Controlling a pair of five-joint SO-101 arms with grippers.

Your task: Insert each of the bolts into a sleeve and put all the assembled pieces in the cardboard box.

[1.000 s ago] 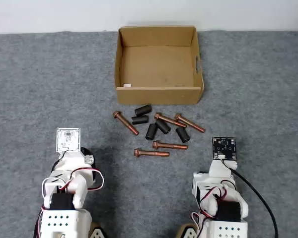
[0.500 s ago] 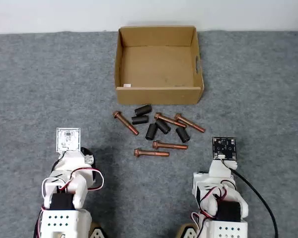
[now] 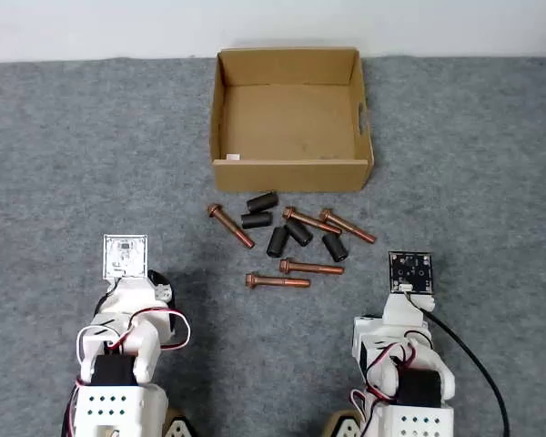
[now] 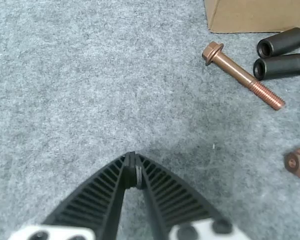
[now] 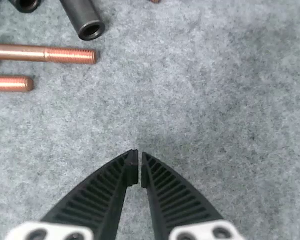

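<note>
Several copper bolts [image 3: 230, 225] and several black sleeves [image 3: 262, 201] lie scattered on the grey carpet just in front of the cardboard box [image 3: 292, 169], which holds nothing. Both arms are folded back near the front edge, apart from the pile. My left gripper [image 4: 133, 169] is shut with nothing in it; one bolt [image 4: 241, 75] and two sleeves [image 4: 280, 66] lie beyond its tips. My right gripper [image 5: 136, 168] is shut on nothing too, with two bolt ends [image 5: 42, 54] and a sleeve [image 5: 83, 19] ahead of it.
Grey carpet spreads wide to the left and right of the pile and the box. A white wall edge runs along the back. A black cable [image 3: 478, 366] trails from the right arm toward the front right.
</note>
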